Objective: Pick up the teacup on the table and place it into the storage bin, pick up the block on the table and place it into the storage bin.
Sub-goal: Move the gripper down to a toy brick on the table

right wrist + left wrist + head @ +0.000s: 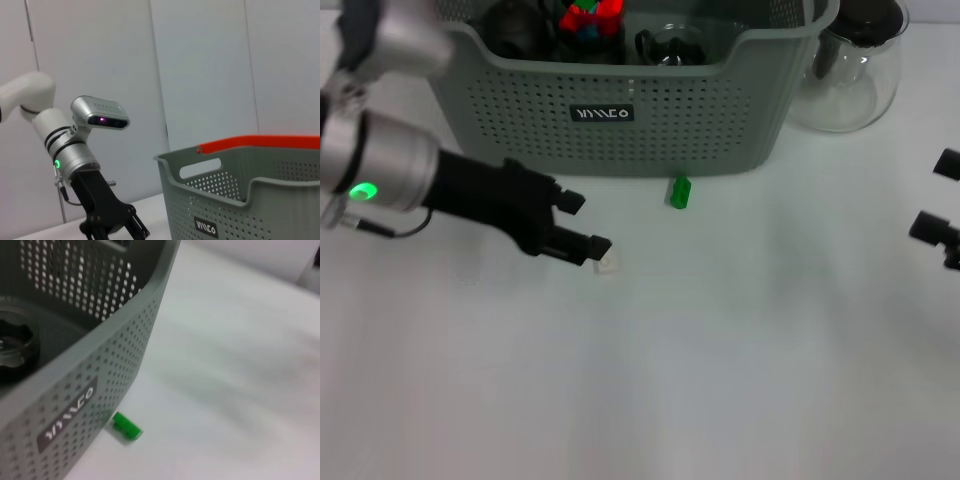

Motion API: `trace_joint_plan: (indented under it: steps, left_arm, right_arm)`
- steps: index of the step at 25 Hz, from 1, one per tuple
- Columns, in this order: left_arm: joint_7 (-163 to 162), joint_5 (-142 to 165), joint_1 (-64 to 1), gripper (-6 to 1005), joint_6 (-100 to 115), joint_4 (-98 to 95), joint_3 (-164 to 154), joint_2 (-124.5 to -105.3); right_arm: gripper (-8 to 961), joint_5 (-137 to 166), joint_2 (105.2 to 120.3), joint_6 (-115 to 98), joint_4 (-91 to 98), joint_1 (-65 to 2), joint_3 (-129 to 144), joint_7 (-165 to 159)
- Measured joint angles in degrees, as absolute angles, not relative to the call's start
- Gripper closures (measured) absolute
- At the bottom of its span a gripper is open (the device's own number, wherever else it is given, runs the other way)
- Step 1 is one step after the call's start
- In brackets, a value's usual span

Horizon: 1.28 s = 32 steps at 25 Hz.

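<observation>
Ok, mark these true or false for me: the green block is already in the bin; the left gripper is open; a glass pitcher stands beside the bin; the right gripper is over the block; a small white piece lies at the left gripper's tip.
1. The green block is already in the bin. False: it lies on the table just in front of the bin.
2. The left gripper is open. True.
3. A glass pitcher stands beside the bin. True.
4. The right gripper is over the block. False: it sits at the table's right edge, far from the block.
5. A small white piece lies at the left gripper's tip. True.
</observation>
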<state>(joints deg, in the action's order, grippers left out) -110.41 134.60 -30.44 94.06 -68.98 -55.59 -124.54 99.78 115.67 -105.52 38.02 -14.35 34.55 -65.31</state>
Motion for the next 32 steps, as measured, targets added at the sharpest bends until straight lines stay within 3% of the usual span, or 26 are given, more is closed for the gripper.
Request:
trace_joint_plan:
  steps: [5, 15, 32]
  left_arm:
    - [-116.99, 144.34, -32.85, 292, 92.62, -75.24, -71.2, -124.68]
    - [-110.85, 145.89, -31.79, 311, 81.1, -71.84, -79.62, -124.82]
    - [-109.91, 146.98, -32.26, 345, 71.21, -65.71, -85.41, -124.8]
  right_arm:
    - [98, 101.18, 114.96, -105.75, 42.58, -15.9, 34.23, -72.52]
    - [99, 107.67, 114.04, -105.44, 45.26, -20.18, 33.14, -81.06]
    - [101, 107.63, 113.64, -105.55, 45.34, -21.27, 30.23, -82.46]
